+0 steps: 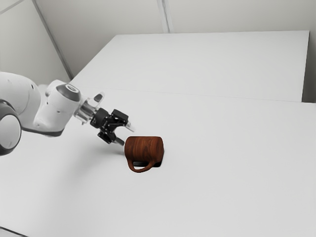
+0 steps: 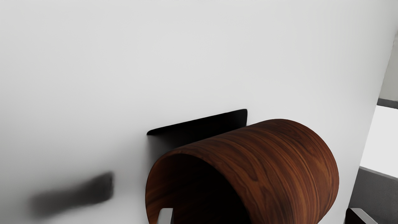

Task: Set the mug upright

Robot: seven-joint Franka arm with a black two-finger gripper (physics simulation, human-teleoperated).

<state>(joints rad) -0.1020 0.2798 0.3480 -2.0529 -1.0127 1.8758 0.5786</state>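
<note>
Pale walls point(image 1: 98, 19) are standing behind a white table point(image 1: 222, 173), where the brown mug point(image 1: 144, 148) is lying on its side, its handle point(image 1: 140, 170) pointing toward the exterior view's camera. My gripper point(image 1: 126, 135) is hovering just beside it, jaws standing apart, one fingertip overlapping the mug's open mouth point(image 2: 199, 186) in the wrist view.

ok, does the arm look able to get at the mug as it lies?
Likely yes. The tool is open and close by, the mug lies on its side with its mouth toward it, and nothing visible stands between them.
</note>
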